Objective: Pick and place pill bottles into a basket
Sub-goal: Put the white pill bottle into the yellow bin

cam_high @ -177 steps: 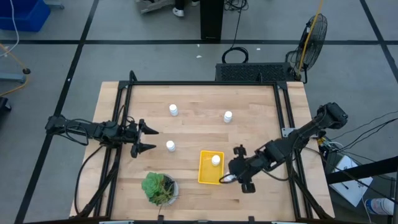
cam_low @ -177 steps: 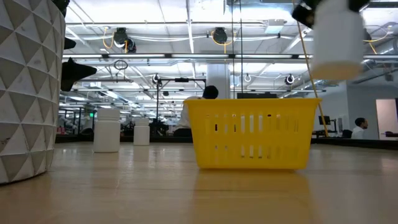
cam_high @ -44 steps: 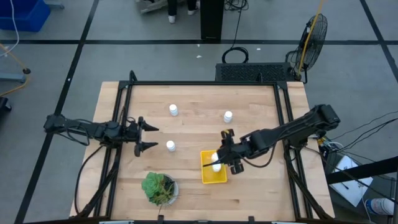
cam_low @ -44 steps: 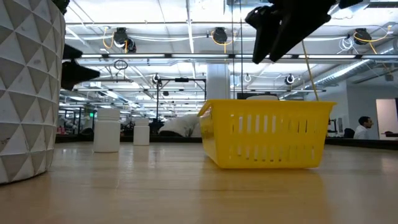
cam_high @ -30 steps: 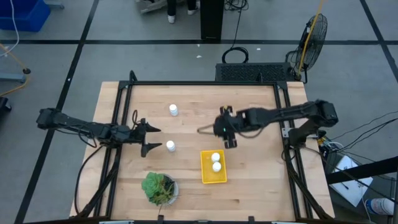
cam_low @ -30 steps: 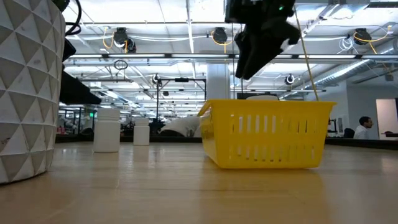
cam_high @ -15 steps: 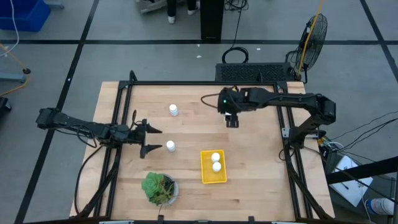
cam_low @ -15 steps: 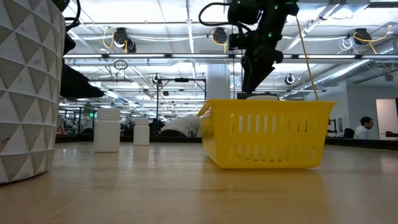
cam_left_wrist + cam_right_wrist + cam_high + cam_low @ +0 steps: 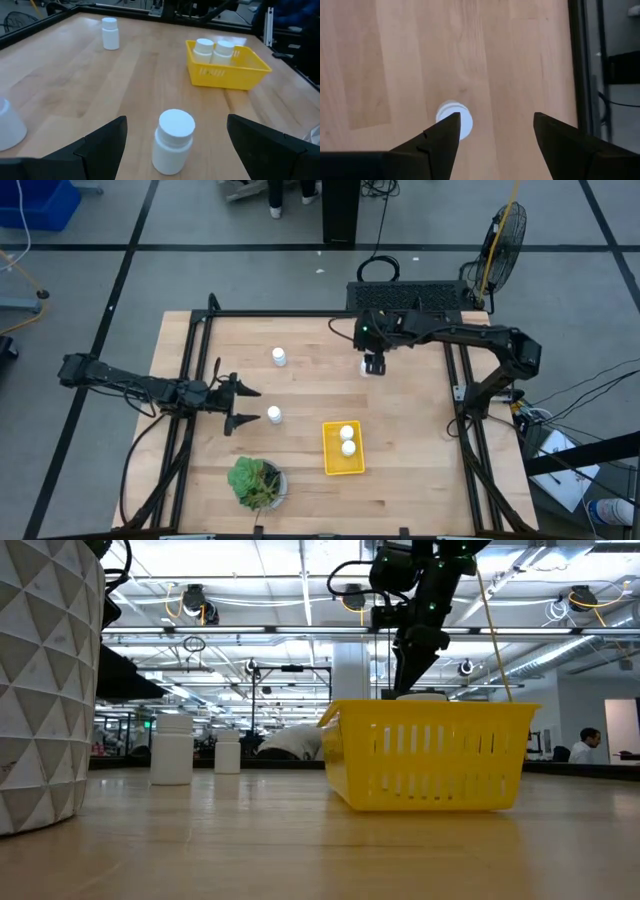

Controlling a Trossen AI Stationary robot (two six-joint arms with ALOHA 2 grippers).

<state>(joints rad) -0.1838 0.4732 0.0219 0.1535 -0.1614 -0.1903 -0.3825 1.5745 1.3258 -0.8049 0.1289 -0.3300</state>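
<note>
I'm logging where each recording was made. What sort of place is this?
Probably a large open robotics lab or workshop. The low view shows a long hall with ceiling lights and exposed ducting, the high view a wooden table on a grey floor beside a standing fan.

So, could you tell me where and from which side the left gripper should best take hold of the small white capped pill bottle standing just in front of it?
Probably the body below the cap. The small white capped pill bottle stands upright on the wooden table, and the open left gripper is lined up with it from just short of it, so a level approach straight ahead suits, closing across its round sides.
</note>
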